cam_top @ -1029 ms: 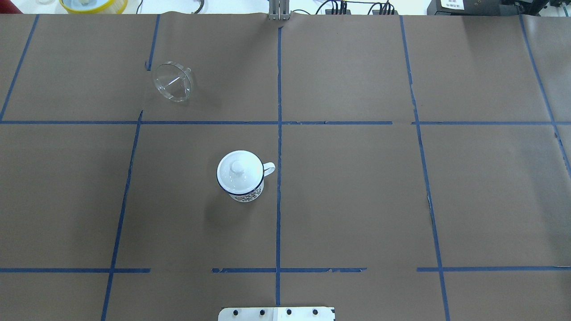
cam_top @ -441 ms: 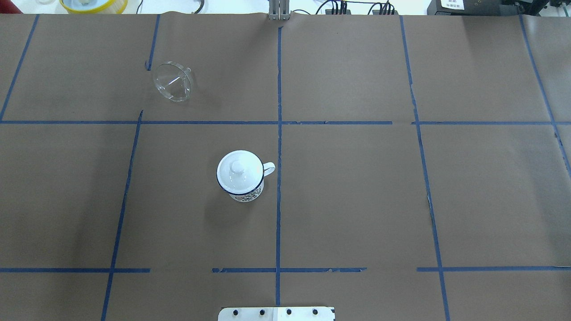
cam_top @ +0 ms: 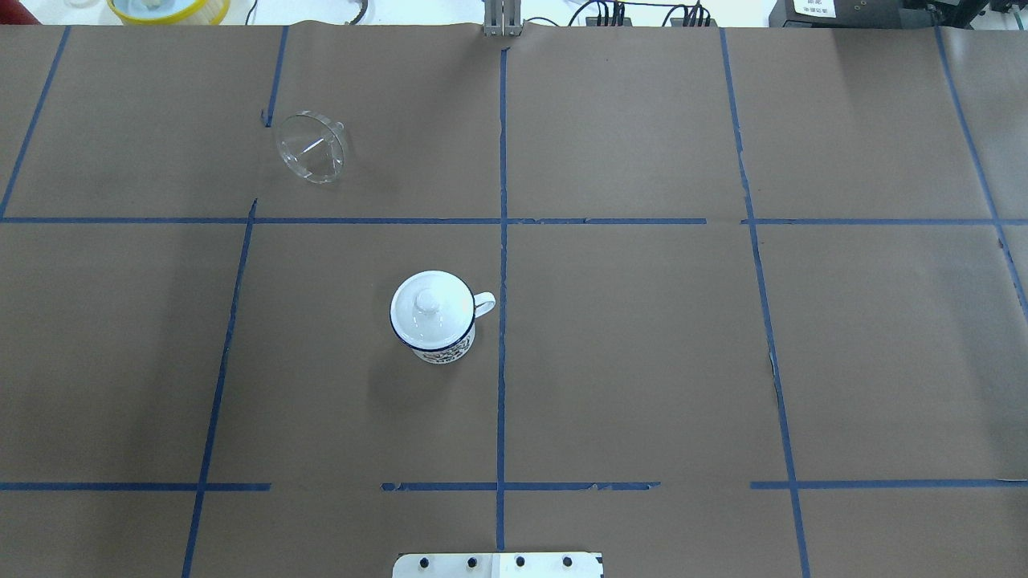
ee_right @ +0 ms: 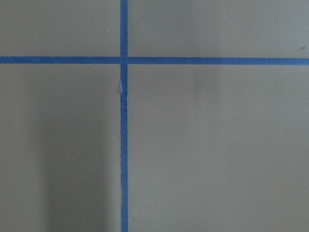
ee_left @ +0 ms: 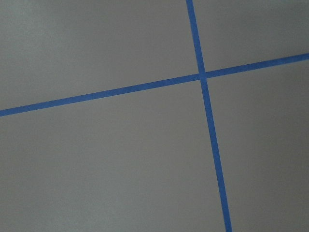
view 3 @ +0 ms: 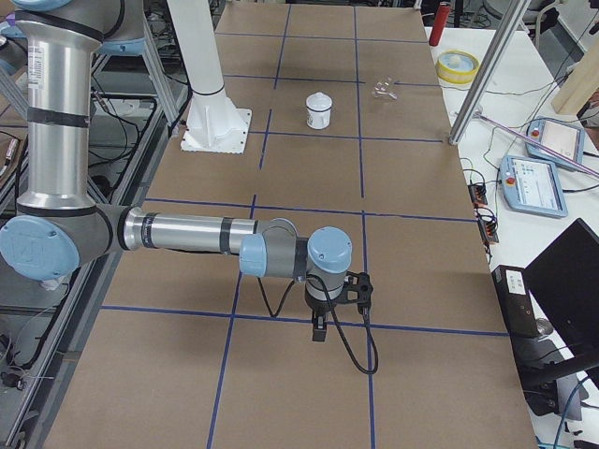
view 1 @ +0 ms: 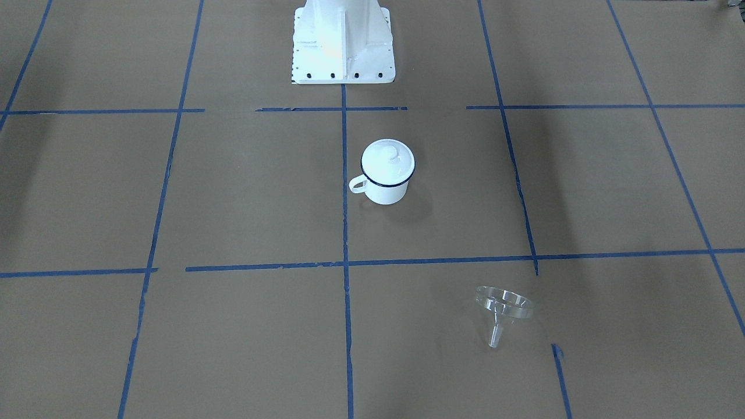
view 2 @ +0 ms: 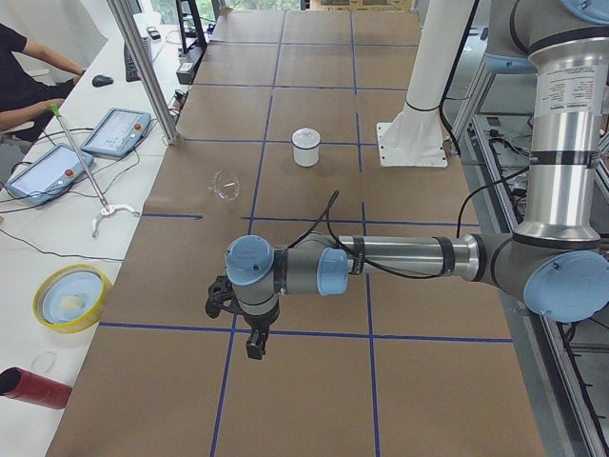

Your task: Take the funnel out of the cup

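Flat brown paper over the table [cam_top: 642, 361], ruled into large squares by blue tape lines [cam_top: 501, 241]. White enamel on the cup [view 1: 384, 193], with a thin dark blue rim, a white handle and, in the overhead view, a dark printed pattern low on its side. Glossy white on the knobbed lid [view 1: 388, 162]. Clear and colourless for the funnel [cam_top: 311, 148], tinted only by the brown beneath. White on the robot base [view 1: 342, 41]. Silver tubes and light blue joint caps on the left arm [view 2: 400, 257] and the right arm [view 3: 187, 232]; black on the left gripper [view 2: 254, 349] and the right gripper [view 3: 320, 332]. Yellow rim and pale blue inside on a round dish [view 2: 67, 297]; red on a cylinder [view 2: 33, 387].
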### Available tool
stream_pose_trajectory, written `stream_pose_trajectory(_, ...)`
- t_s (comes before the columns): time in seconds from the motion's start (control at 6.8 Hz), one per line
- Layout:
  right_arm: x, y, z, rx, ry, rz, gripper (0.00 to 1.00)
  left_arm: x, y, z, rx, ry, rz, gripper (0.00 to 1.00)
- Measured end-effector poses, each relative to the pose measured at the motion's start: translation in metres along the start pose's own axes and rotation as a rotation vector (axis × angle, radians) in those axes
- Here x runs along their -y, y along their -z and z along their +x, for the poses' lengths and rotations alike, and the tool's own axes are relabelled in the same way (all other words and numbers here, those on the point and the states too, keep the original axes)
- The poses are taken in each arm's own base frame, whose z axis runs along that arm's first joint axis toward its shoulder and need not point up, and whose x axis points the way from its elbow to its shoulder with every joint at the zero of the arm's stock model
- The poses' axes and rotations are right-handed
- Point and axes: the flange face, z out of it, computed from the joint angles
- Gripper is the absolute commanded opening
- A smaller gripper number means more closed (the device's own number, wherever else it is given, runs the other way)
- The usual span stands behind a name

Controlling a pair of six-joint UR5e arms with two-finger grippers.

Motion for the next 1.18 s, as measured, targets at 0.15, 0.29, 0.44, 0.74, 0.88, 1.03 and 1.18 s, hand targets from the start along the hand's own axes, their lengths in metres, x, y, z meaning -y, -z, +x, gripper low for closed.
stream_pose_trajectory(0.15,0.0001,0.0001,-0.0001,0.000,0.000,0.000,1.00,0.0022,0.0025,0.0024,0.000,0.017,0.005,1.00)
stream_pose_trajectory(0.29,0.0000,0.0000,0.0000,0.000,0.000,0.000,1.00,0.0029,0.0030,0.0031,0.000,0.024,0.006,1.00)
stream_pose_trajectory(0.44,-0.0001,-0.0001,0.0001,0.000,0.000,0.000,1.00,0.0032,0.0026,0.0033,-0.001,0.026,0.006,1.00)
stream_pose_trajectory(0.74,-0.0002,-0.0001,0.0001,0.000,0.000,0.000,1.00,0.0035,0.0020,0.0031,0.000,0.026,0.005,1.00)
stream_pose_trajectory(0.88,-0.0002,-0.0002,0.0002,0.000,0.000,0.000,1.00,0.0037,0.0020,0.0030,0.001,0.026,0.005,1.00)
stream_pose_trajectory(1.03,-0.0003,-0.0003,0.0003,0.000,-0.001,-0.001,1.00,0.0037,0.0020,0.0028,0.001,0.026,0.005,1.00)
stream_pose_trajectory(1.18,-0.0001,-0.0002,0.0002,0.000,0.000,0.000,1.00,0.0038,0.0020,0.0028,0.001,0.026,0.005,1.00)
